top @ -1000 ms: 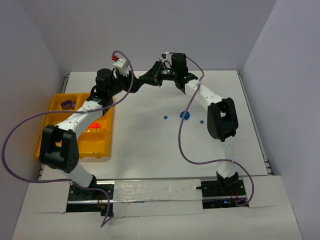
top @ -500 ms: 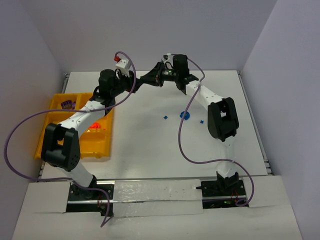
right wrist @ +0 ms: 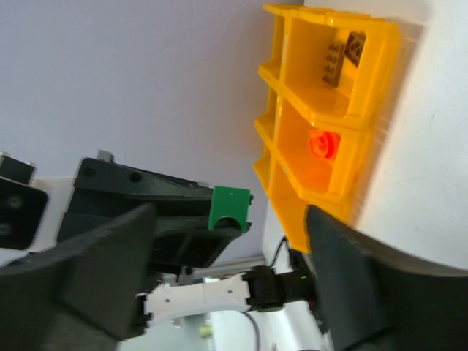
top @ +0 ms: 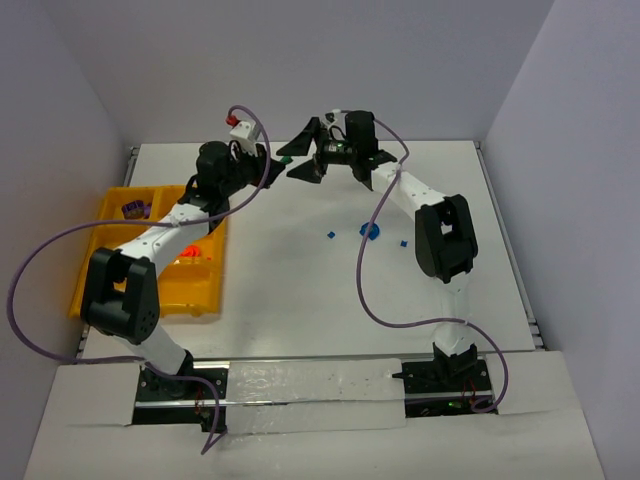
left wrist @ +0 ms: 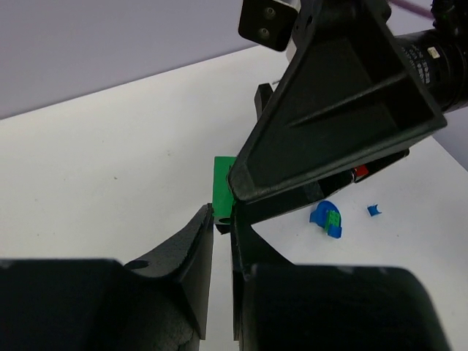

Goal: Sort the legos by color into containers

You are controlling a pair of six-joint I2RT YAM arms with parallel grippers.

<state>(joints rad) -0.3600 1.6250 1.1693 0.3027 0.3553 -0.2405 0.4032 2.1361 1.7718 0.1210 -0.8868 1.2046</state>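
Left gripper (left wrist: pixel 221 221) is narrowed onto a small green plastic lego brick (left wrist: pixel 221 186), pinched upright between its black fingertips above the far middle of the white table (top: pixel 290 300); the right gripper (top: pixel 303 155) faces it head-on with its jaws spread wide, one on each side of the brick and neither touching it; in the left wrist view a broad black right finger (left wrist: pixel 336 110) fills the upper right and hides much of the table behind it; the yellow-orange plastic organizer tray (top: pixel 200 295) lies at the table's left edge, well apart from the brick, and the left arm's white link crosses over it; one compartment holds a round orange-red piece (right wrist: pixel 322 145), the adjoining end compartment holds dark purple bricks (right wrist: pixel 342 57); a rounded blue piece carrying a small green bit (left wrist: pixel 325 219) lies loose on the table near the right arm; a tiny blue piece (top: pixel 330 235) lies near it, another tiny blue piece (top: pixel 404 242) on its other side.
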